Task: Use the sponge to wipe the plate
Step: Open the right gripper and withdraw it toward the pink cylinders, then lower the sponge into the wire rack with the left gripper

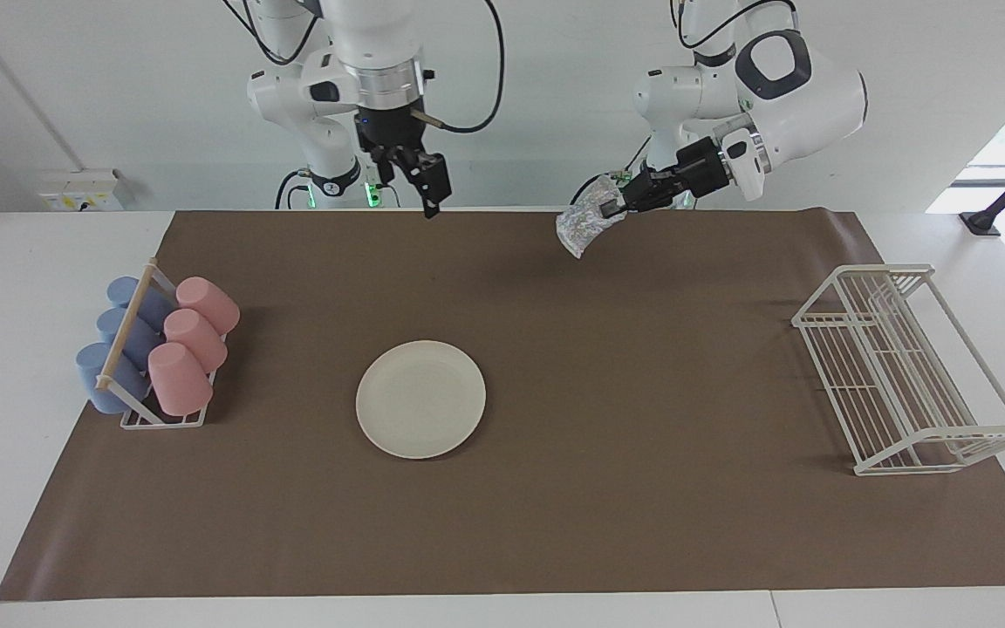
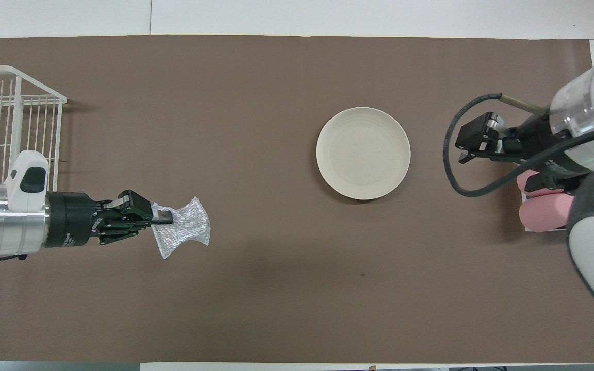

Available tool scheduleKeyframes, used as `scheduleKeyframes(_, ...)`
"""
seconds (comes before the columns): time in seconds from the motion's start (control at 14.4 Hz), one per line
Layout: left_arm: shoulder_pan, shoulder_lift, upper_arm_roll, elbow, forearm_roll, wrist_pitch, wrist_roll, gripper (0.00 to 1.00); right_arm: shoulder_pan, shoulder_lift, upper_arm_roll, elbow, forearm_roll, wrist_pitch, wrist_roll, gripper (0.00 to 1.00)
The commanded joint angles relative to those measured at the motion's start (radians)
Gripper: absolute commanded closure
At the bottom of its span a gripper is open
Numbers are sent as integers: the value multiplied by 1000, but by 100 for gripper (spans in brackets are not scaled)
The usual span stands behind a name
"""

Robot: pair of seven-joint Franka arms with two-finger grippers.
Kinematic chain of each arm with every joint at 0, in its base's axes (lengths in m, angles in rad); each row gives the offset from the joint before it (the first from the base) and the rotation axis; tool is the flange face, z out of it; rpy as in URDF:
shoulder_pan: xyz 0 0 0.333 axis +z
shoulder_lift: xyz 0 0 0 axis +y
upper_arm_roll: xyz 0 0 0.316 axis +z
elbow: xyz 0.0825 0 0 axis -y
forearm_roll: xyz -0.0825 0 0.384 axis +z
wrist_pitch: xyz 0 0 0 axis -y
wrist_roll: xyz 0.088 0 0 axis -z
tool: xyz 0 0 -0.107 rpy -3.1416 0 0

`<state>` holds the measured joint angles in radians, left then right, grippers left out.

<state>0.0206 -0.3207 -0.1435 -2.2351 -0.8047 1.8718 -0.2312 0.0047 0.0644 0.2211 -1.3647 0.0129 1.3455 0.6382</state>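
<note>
The cream-white plate [image 1: 420, 399] [image 2: 363, 153] lies flat and bare on the brown mat, a little toward the right arm's end. My left gripper [image 1: 614, 207] [image 2: 165, 219] is shut on one edge of the silvery speckled sponge [image 1: 585, 222] [image 2: 183, 226]. It holds the sponge in the air over the mat, well clear of the plate, and the sponge droops from the fingers. My right gripper [image 1: 428, 187] [image 2: 464, 149] hangs open and empty in the air, over the mat between the plate and the cup rack.
A rack of pink and blue cups [image 1: 158, 349] [image 2: 539, 206] stands at the right arm's end of the mat. A white wire dish rack [image 1: 904, 366] [image 2: 8, 118] stands at the left arm's end. The brown mat [image 1: 642, 506] covers the table.
</note>
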Motion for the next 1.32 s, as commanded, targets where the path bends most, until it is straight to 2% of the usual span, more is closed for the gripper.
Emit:
scheduleKeyframes(0.0,12,76,-8,128,212,-43,-98,100,-43,-18,7,-7,-14,-22,-214,0)
scheduleKeyframes(0.14,10,133,-8,237,382,-116,-146,100,-77,-23,-18,-16,-19,-22,-392,0)
scheduleKeyframes(0.28,2,175,-8,334,546,-212,-151,100,51,-57,-183,-66,-21,-6,-494,0)
scheduleKeyframes(0.35,-4,190,-11,369,641,-253,-151,100,76,-81,-221,-101,-21,1,-523,0)
scheduleKeyframes(0.56,-22,222,-19,423,871,-339,-151,100,63,-103,-259,-166,-22,62,-700,0)
scheduleKeyframes(0.69,-54,252,-18,454,1020,-397,-152,100,70,-113,-266,-172,-45,63,-701,0)
scheduleKeyframes(0.97,-132,356,-18,515,1354,-519,-154,100,66,-146,-272,-218,-73,61,-704,0)
scheduleKeyframes(1.25,-168,481,-18,528,1683,-533,-155,100,64,-141,-293,-226,-71,104,-716,0)
